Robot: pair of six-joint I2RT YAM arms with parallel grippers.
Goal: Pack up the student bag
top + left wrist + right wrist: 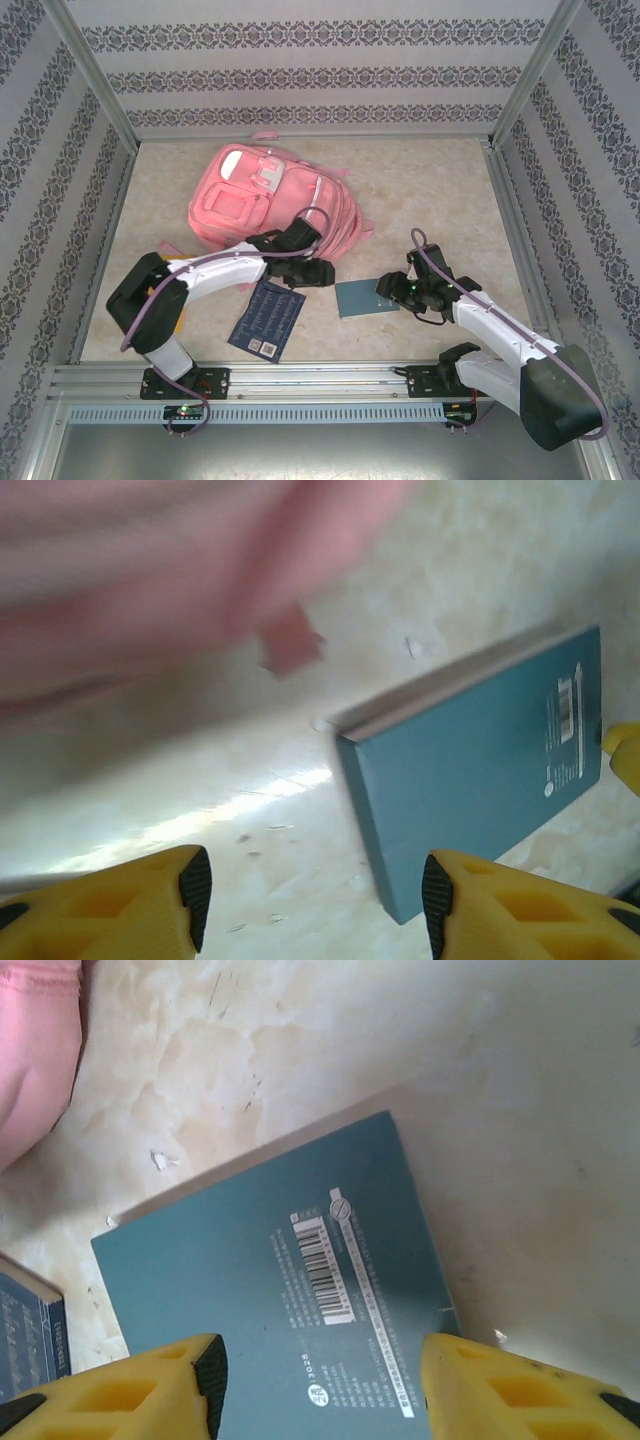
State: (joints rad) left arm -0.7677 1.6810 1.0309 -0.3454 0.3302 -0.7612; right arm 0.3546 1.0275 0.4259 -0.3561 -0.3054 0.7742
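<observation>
The left tool (315,885) hung released at the pink fabric backpack's (265,200) five o'clock, the right tool (322,1365) released over a flat teal book (280,1260).

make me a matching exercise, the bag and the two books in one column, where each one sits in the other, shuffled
Things:
1 student bag
2 teal book
3 dark blue book

Places:
a directly below the right gripper
b closest to the near edge of the table
c far half of the table, left of centre

Pairs: 1-c, 2-a, 3-b
</observation>
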